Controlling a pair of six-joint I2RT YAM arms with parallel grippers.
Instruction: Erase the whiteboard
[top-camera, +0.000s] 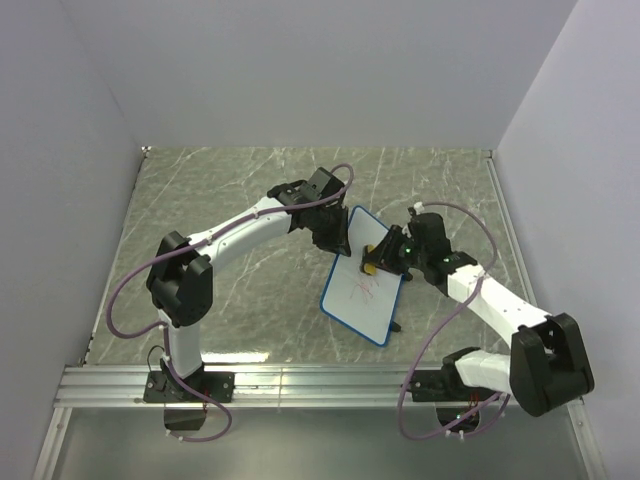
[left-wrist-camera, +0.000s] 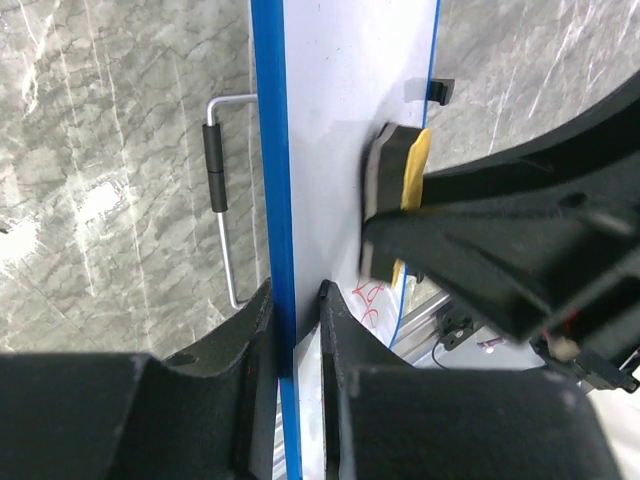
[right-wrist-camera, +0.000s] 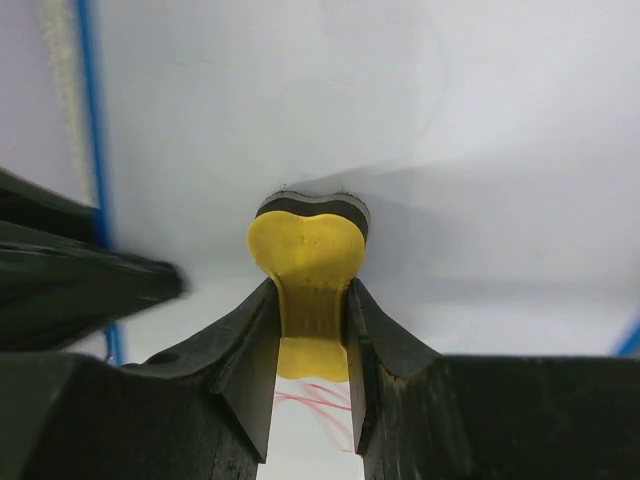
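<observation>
The whiteboard (top-camera: 362, 285) is a white board with a thin blue frame, held tilted over the table. Red scribbles (top-camera: 362, 288) mark its middle. My left gripper (top-camera: 338, 240) is shut on the board's upper left edge; the left wrist view shows its jaws clamping the blue frame (left-wrist-camera: 272, 200). My right gripper (top-camera: 380, 258) is shut on the yellow eraser (top-camera: 371, 262) and presses it on the board's upper part. In the right wrist view the eraser (right-wrist-camera: 310, 260) sits squeezed between the fingers, its dark pad on the white surface, with the scribbles (right-wrist-camera: 315, 400) just below.
A wire stand (left-wrist-camera: 222, 190) with a black sleeve sticks out behind the board, above the marble table (top-camera: 220, 200). White walls enclose the table on three sides. An aluminium rail (top-camera: 300, 385) runs along the near edge by the arm bases.
</observation>
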